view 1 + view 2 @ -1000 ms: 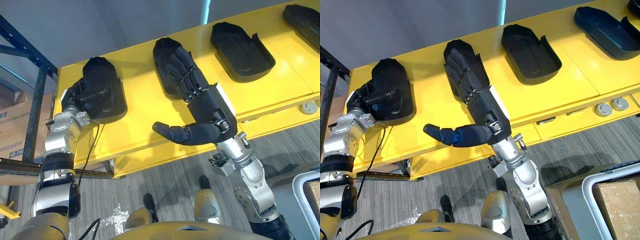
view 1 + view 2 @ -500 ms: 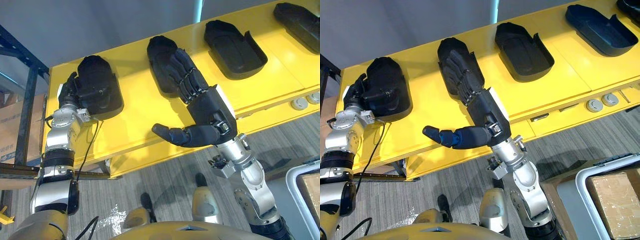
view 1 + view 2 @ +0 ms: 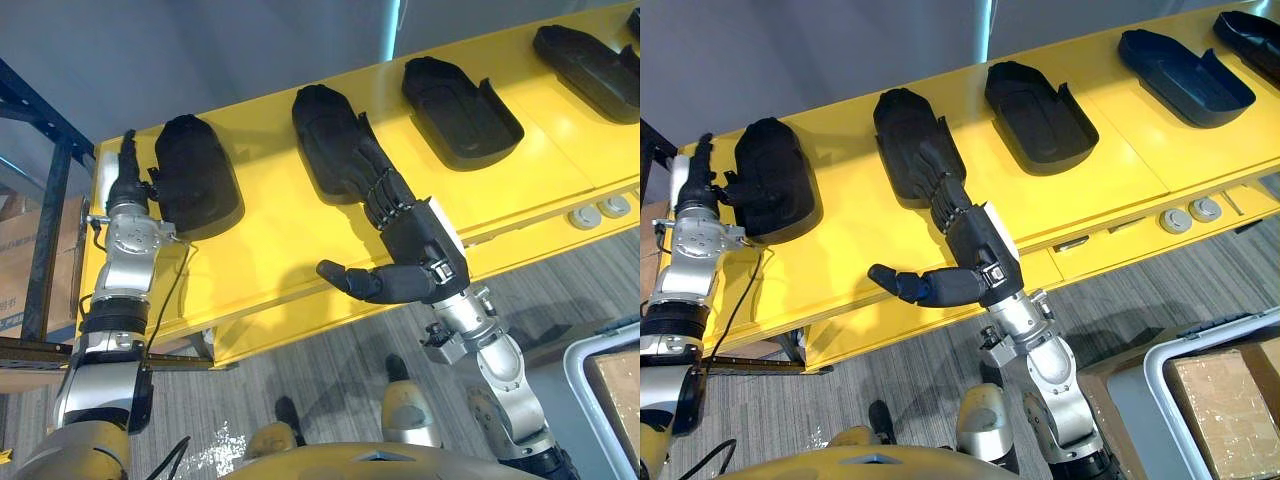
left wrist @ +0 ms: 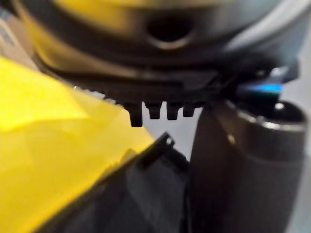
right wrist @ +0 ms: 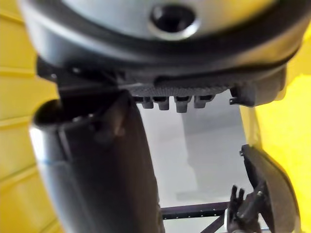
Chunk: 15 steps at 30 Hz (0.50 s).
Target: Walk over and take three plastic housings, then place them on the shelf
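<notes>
while nothing is lifted yet | yellow table [image 3: 270, 250] | first housing [image 3: 195, 180] at 10 o'clock, left hand [image 3: 128, 180] beside it, fingers straight | second housing [image 3: 325, 140] at 12 o'clock, right hand [image 3: 425, 240] above it, fingers straight, thumb apart | zero of three taken, none placed

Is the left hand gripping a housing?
No, the left hand stands straight-fingered beside the leftmost housing, not curled round it.

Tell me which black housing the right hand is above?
The second plastic housing from the left: the right hand's straight fingers lie over its near end. The left hand stands beside the leftmost housing.
</notes>
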Available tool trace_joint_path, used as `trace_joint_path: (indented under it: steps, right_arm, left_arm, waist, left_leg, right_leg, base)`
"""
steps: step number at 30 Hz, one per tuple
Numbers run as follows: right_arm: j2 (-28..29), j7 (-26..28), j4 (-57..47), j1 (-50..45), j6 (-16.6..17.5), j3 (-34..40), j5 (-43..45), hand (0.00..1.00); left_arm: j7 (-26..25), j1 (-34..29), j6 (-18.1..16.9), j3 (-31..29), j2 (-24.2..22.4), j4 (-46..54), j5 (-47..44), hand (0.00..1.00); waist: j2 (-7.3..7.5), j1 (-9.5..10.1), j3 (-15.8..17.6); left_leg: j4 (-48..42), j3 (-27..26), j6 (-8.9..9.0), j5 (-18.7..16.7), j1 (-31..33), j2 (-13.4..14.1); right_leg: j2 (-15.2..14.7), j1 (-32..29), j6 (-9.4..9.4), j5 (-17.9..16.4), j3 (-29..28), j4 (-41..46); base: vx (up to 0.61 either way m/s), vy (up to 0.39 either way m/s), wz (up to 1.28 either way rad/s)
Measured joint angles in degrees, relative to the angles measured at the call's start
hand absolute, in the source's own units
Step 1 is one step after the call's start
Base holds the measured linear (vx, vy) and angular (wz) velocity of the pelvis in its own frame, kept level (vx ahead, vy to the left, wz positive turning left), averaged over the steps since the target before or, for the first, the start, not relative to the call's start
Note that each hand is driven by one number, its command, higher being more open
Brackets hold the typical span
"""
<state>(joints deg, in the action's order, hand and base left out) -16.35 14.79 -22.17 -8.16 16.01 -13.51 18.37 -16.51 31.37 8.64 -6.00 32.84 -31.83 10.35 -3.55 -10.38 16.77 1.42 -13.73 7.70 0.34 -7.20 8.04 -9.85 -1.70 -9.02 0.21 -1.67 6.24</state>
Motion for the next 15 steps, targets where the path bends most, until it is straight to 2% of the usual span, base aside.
trace_joint_path:
  steps: [4, 8, 13, 15]
  right_arm:
    - [-1.52, -2.30, 2.06, 0.05, 1.29, 0.66, -2.67, 1.00]
    - [-1.80, -4.88, 2.31, 0.64, 2.34, 1.79, -7.42, 1.00]
    - [-1.96, -5.30, 4.36, 3.12, 2.26, 1.88, -9.19, 1.00]
    - [-1.94, -5.81, 6.03, 4.31, 2.15, 2.71, -9.17, 1.00]
  left_arm:
    - [-4.53, -0.49, -0.06, 0.09, 0.44, 2.42, 3.08, 1.00]
    - [-8.67, -0.70, -2.53, 0.10, 0.47, 6.93, 3.23, 1.00]
    - [-9.24, -5.32, -5.94, -0.29, -0.42, 14.02, -1.75, 1.00]
    - [-8.16, -9.86, -8.19, -1.70, -4.14, 20.31, -5.70, 1.00]
  waist:
    - [0.28, 1.04, -2.37]
    - [1.11, 2.29, -4.40]
    - [1.28, 2.52, -6.30]
    - [1.12, 2.65, -6.65]
  left_leg:
    - [0.83, 0.76, 0.03, 0.06, -0.38, 0.00]
    - [0.93, 1.56, 0.02, 0.06, -1.27, 0.01]
    - [0.83, 2.55, -0.11, 0.14, -1.38, -0.18]
    - [0.82, 3.96, -0.16, 0.49, -1.49, -0.15]
  right_leg:
    - [-0.01, 0.70, 0.02, 0.01, 0.77, -0.53]
    - [-0.11, 2.00, 0.02, 0.01, 1.45, -0.53]
    - [-0.44, 3.55, 0.12, -0.07, 2.55, -1.63]
    - [-0.55, 4.88, 0.26, -0.21, 4.00, -2.08]
  base:
    - [0.04, 0.003, 0.10]
    - [0.01, -0.001, 0.09]
    - [-0.03, -0.011, 0.10]
    - [-0.05, -0.034, 0.30]
